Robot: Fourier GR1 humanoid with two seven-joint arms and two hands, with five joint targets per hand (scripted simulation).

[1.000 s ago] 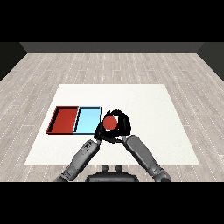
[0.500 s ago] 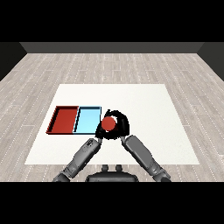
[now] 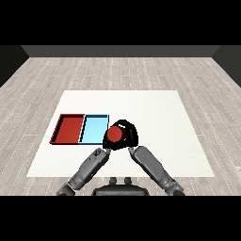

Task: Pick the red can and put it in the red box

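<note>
The red can (image 3: 114, 135) shows its round red top just right of the light blue tray (image 3: 92, 128), at that tray's near right corner. My right hand (image 3: 130, 135) is curled round the can, with black fingers wrapping its far and right sides. The red tray (image 3: 70, 128) lies to the left of the blue one, with nothing in it. My left hand (image 3: 105, 146) sits low beside the can's near left side, mostly hidden behind it.
The two trays lie side by side on the white table (image 3: 160, 117), left of centre. Wide bare tabletop stretches to the right and the far side. Grey wood floor surrounds the table.
The right hand with the red can has shifted slightly left and nearer, closer to the blue tray's corner. The left forearm has edged in beside it.
</note>
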